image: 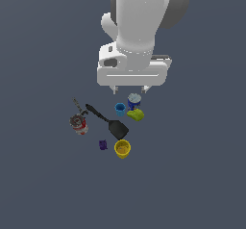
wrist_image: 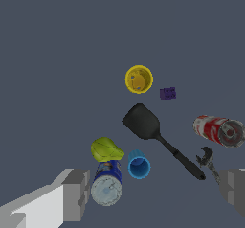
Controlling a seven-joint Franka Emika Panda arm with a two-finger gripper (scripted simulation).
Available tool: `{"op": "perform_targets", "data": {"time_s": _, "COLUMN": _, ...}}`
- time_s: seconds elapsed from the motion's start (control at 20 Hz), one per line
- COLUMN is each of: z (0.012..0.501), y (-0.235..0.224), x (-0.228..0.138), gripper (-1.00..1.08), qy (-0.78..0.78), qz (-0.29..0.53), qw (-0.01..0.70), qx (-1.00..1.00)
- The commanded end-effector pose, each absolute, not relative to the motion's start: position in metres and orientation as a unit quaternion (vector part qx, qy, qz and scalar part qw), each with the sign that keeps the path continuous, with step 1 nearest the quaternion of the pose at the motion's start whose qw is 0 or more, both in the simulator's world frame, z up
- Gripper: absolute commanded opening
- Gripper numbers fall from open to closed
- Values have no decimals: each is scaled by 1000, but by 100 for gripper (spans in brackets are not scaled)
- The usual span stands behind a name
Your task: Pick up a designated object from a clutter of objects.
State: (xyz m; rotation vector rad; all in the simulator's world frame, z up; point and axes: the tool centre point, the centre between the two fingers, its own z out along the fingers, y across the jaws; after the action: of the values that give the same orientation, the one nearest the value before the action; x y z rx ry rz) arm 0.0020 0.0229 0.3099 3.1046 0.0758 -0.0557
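The bright yellow round cup (image: 122, 148) stands upright at the near edge of the clutter; it also shows in the wrist view (wrist_image: 139, 79). My gripper (image: 129, 89) hangs open and empty above the far side of the clutter, over the blue-white can (image: 134, 100), apart from the yellow cup. In the wrist view the gripper (wrist_image: 155, 193) shows both grey fingers (wrist_image: 76, 193) spread wide, with nothing between them. A black spatula (image: 108, 122) lies between the gripper and the yellow cup.
Around the spatula (wrist_image: 143, 121) lie a light-blue cup (wrist_image: 139, 166), a yellow-green object (wrist_image: 106, 149), the blue-white can (wrist_image: 107, 184), a red can (wrist_image: 219, 130) standing upright, a tiny purple piece (wrist_image: 168, 93) beside the yellow cup, and a small dark tool (wrist_image: 206, 157).
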Motion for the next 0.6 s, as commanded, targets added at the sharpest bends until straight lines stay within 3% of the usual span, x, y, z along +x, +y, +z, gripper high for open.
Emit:
{"op": "perform_targets", "data": {"time_s": 0.0, "z": 310, "y": 23, "x": 2, "gripper": 100, "qy": 25, "qz": -18, "qw": 18, "qx": 999}}
{"op": "perform_targets", "data": {"time_s": 0.55, "z": 280, "y": 20, "x": 25, "gripper": 100, "qy": 19, "qz": -15, "qw": 14, "qx": 1000}}
